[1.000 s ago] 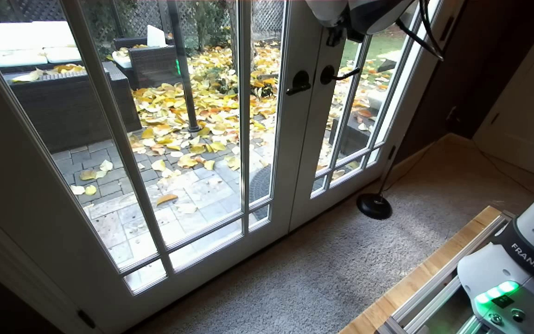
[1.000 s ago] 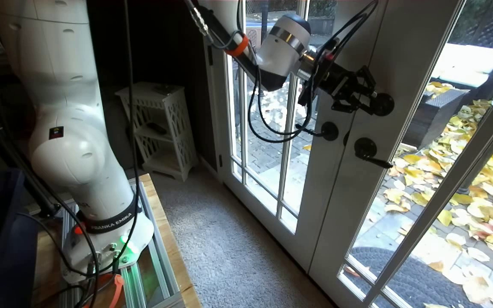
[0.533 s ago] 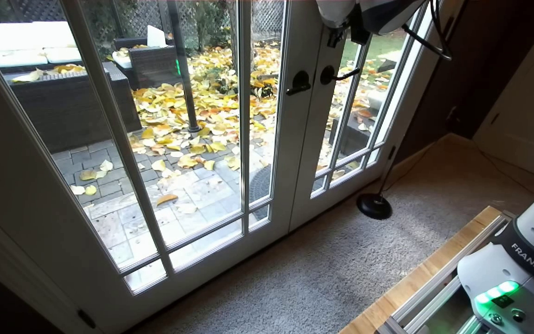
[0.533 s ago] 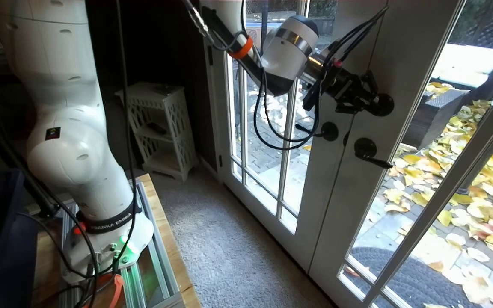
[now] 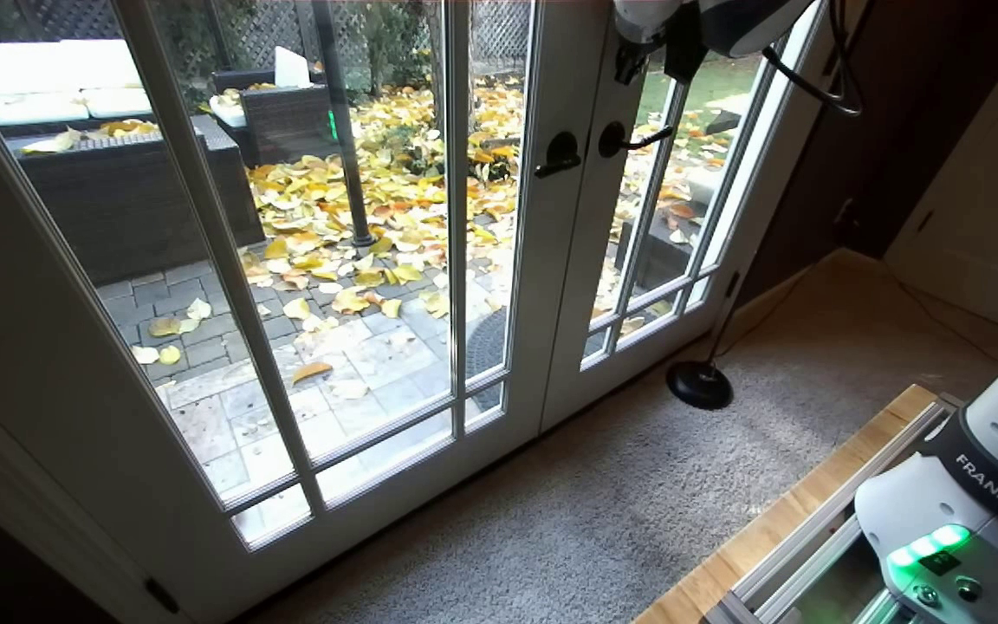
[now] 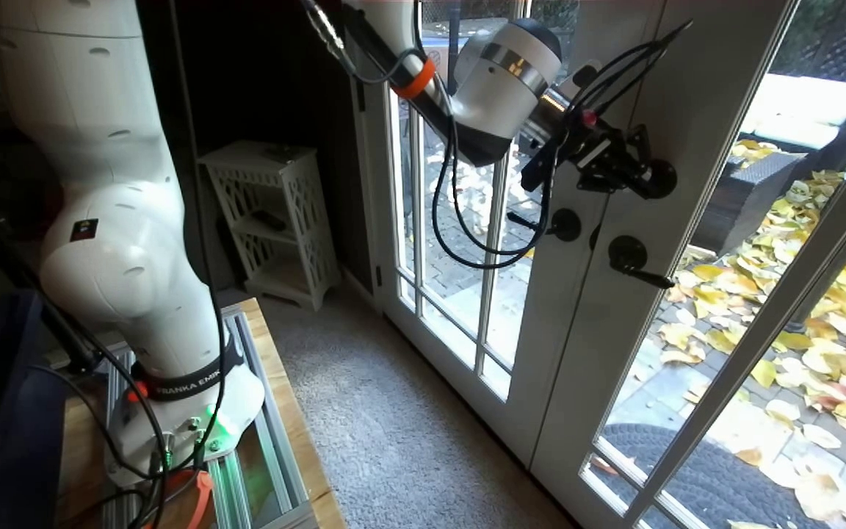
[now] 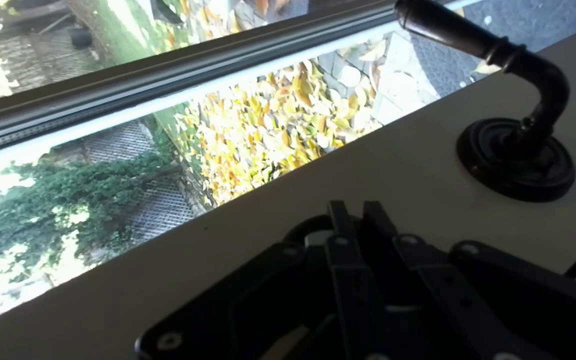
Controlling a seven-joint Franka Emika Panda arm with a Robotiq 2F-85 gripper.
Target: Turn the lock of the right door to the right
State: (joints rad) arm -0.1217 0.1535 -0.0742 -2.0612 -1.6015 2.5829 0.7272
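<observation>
The right door is white-framed with tall glass; it also shows in an exterior view. The lock, dark and round, sits on its stile above the dark lever handle. In the wrist view, part of the lock shows behind the fingers, and the lever handle is at upper right. My gripper is at the lock with its fingers close together around the knob, which they hide. The wrist view shows a narrow gap between the fingertips. In an exterior view the gripper hides the lock.
The left door's lever handle sits close below my wrist; it also shows in an exterior view. Cables loop below the wrist. A white shelf stands in the corner. A black round stand base is on the carpet.
The fingers, spread around the knob one second ago, have closed together on it. My wrist has swung sideways and its cables moved, while the fingertips stay at the lock. The doors have not moved.
</observation>
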